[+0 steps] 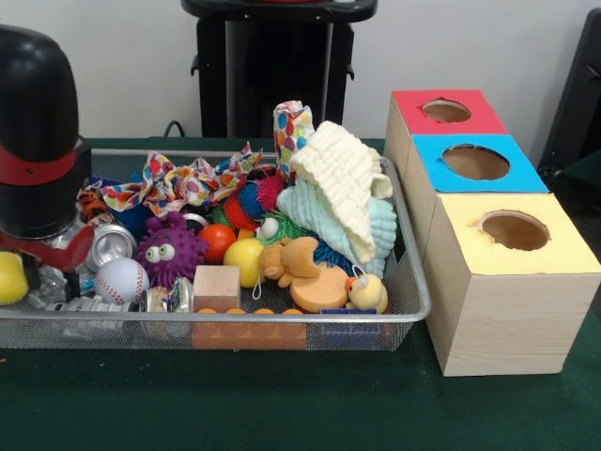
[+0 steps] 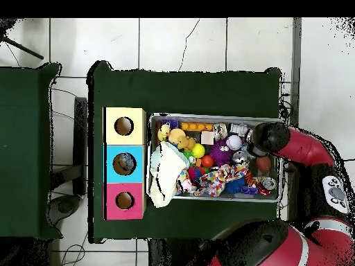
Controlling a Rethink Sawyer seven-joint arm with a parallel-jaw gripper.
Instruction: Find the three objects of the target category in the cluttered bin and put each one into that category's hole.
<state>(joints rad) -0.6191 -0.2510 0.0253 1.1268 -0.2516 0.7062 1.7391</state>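
A wire mesh bin [image 1: 420, 277] [image 2: 215, 116] holds a heap of toys, cloths and cans. In it I see a purple spiky ball with eyes [image 1: 169, 249] [image 2: 220, 152], a baseball [image 1: 120, 279] [image 2: 234, 142], a yellow ball [image 1: 244, 258], a wooden cube [image 1: 217, 287], a plush orange dog [image 1: 300, 272] and a yellow duck [image 1: 368, 293]. Cream cloth [image 1: 343, 183] [image 2: 165, 176] is piled at the box end. The gripper [image 1: 38, 240] [image 2: 260, 149] hangs low over the bin's other end, hidden under the arm's black wrist.
Three wooden boxes stand beside the bin, each with a round hole: red top [image 1: 447, 111] [image 2: 125, 201], blue top [image 1: 476, 162] [image 2: 124, 163], yellow top [image 1: 515, 230] [image 2: 124, 126]. Crushed cans [image 1: 111, 244] and a patterned cloth [image 1: 178, 183] lie near the arm.
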